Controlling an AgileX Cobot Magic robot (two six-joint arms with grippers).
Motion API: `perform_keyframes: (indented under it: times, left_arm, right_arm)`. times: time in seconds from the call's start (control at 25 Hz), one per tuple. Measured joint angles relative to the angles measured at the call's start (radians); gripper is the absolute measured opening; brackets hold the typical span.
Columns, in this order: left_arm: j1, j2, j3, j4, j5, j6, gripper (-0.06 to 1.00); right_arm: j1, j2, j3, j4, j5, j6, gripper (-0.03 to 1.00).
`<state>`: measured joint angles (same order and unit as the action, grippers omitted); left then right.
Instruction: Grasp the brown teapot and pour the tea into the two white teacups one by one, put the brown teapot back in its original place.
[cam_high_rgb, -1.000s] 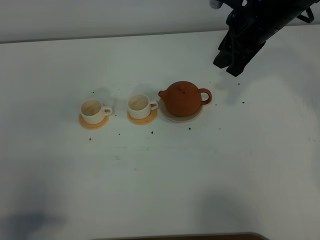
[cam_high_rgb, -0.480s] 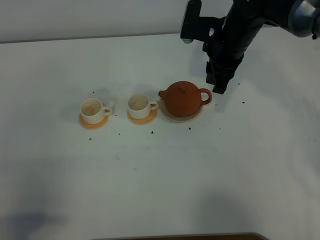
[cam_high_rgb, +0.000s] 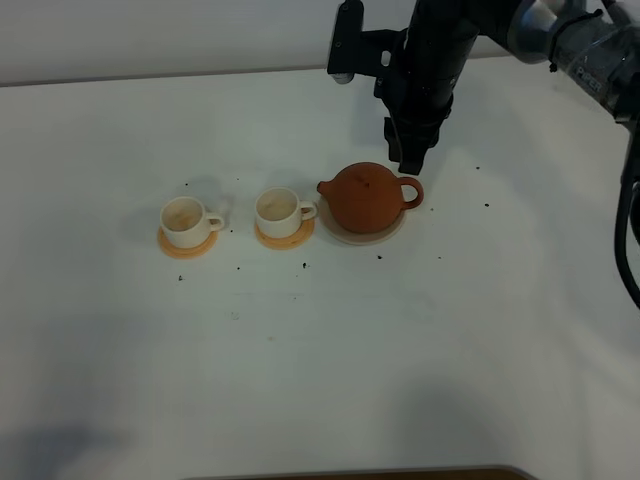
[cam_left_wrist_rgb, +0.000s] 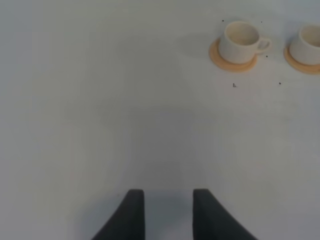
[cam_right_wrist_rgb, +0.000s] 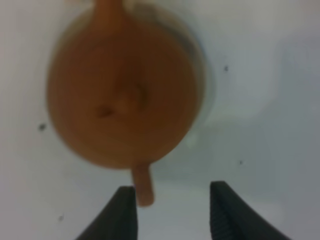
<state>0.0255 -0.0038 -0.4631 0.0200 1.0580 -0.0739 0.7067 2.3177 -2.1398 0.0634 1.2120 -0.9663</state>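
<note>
Right gripper (cam_high_rgb: 409, 160) hovers wide open and empty just over the handle (cam_high_rgb: 411, 192) of the brown teapot (cam_high_rgb: 362, 198).

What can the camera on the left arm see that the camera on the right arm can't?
Only the left wrist view shows the two white teacups, each on an orange coaster, away from the open left gripper. Only the right wrist view shows the brown teapot on its pale saucer, blurry, with its handle beside one finger of the open right gripper. Both show the white table with small dark specks.
</note>
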Motion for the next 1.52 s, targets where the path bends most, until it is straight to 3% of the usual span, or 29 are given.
perform_keyframes:
  times: [0.48,0.72,1.52]
  left_arm:
    - [0.0,0.0,0.0,0.0,0.0,0.0,0.28]
    - [0.0,0.0,0.0,0.0,0.0,0.0,0.28]
    - [0.0,0.0,0.0,0.0,0.0,0.0,0.28]
  right_arm:
    - [0.019,0.047,-0.014,-0.054,0.003,0.003,0.38]
    - [0.019,0.046,0.052,-0.063,0.003,0.016,0.38]
    - [0.039,0.027,0.067,-0.161,0.004,-0.05,0.38]
